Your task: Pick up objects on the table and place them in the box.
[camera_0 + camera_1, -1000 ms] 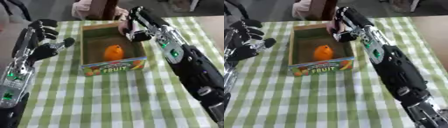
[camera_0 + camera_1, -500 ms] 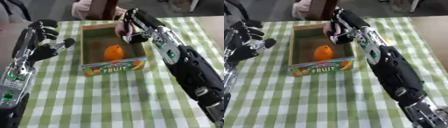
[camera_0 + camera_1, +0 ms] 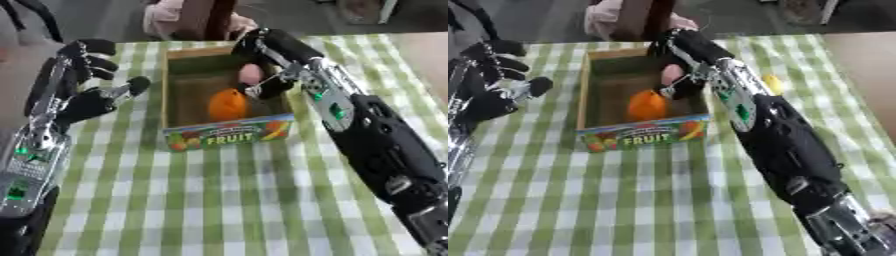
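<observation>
A cardboard box (image 3: 229, 137) with a FRUIT label on its front wall stands on the checked tablecloth. An orange fruit (image 3: 227, 104) lies inside it. My right hand (image 3: 276, 85) reaches over the box's right wall from above, its fingers opened, letting go of a small pink object (image 3: 251, 74) just behind the orange, inside the box. My left hand (image 3: 83, 102) hovers open to the left of the box, fingers spread, touching nothing.
A small yellow object (image 3: 773, 83) lies on the cloth to the right of the box, partly hidden by my right arm. The green and white cloth (image 3: 219, 200) stretches in front of the box. The table's far edge runs just behind the box.
My right hand has moved from the box's far right corner down and inward over the box, carrying the pink object to just behind the orange. The left hand has stayed put.
</observation>
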Robot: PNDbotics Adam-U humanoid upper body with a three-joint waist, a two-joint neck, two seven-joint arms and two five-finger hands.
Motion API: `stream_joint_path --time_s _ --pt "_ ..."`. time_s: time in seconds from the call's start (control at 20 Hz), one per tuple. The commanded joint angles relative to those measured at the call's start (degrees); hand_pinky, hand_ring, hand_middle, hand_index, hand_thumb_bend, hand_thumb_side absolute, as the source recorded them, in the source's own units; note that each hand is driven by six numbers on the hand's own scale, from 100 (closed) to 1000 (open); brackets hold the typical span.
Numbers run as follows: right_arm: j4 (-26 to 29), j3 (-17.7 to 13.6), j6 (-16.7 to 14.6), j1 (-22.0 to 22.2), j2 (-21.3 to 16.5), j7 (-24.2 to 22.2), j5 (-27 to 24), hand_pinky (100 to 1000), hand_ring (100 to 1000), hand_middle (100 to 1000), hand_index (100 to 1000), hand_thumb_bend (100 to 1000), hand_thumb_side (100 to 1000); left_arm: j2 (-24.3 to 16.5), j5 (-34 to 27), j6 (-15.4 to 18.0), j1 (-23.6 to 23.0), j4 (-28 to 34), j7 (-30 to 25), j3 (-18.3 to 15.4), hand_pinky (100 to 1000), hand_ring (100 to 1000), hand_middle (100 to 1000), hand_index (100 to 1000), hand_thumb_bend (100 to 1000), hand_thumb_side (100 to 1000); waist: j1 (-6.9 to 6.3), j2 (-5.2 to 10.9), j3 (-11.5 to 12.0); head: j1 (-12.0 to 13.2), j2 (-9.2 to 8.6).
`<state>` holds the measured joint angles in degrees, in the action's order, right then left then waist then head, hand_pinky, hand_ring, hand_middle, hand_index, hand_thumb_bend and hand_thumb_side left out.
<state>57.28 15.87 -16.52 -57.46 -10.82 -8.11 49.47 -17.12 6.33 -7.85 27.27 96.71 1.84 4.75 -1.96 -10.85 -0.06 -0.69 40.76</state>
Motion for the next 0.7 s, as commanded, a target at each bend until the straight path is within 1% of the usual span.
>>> stream_joint_path --time_s 0.05,0.1,0.2,0.6,0.65,0.7 --pt "0.46 -0.76 -0.17 -0.98 -0.82 0.39 0.51 671 678 619 778 482 186 -0.73 -0.24 0.09 1.04 0.91 0.05 -0.3 632 625 654 723 852 338 0.07 1.03 -0.1 -0.11 -0.11" --pt "0.5 -0.87 -0.13 -0.94 -0.95 0.56 0.45 671 678 619 782 494 205 -0.74 -0.24 0.08 1.03 0.9 0.05 -0.3 632 625 654 723 852 338 0.07 1.03 -0.12 -0.09 -0.11" --pt "0.69 -1.23 0.09 -0.89 -1.42 0.99 0.23 671 678 619 783 496 210 -0.79 -0.22 0.07 0.95 0.86 0.07 -0.33 632 625 654 723 852 338 0.07 1.06 -0.2 0.02 -0.08" --pt "2.24 -3.87 2.73 -1.17 -4.83 2.92 -1.06 670 675 614 778 485 194 -1.03 -0.16 0.03 0.64 0.68 0.21 -0.46 632 625 654 723 851 339 0.19 1.29 -0.68 0.56 0.07" --pt "2.41 -4.32 3.24 -1.12 -5.32 3.23 -1.32 668 673 612 777 440 178 -1.06 -0.15 0.03 0.62 0.67 0.22 -0.48 632 625 654 723 850 341 0.2 1.31 -0.76 0.63 0.07" --pt "2.56 -4.69 3.68 -1.04 -5.72 3.48 -1.6 668 672 611 776 484 193 -1.08 -0.14 0.03 0.6 0.67 0.25 -0.5 632 625 654 723 852 339 0.19 1.32 -0.81 0.69 0.06"
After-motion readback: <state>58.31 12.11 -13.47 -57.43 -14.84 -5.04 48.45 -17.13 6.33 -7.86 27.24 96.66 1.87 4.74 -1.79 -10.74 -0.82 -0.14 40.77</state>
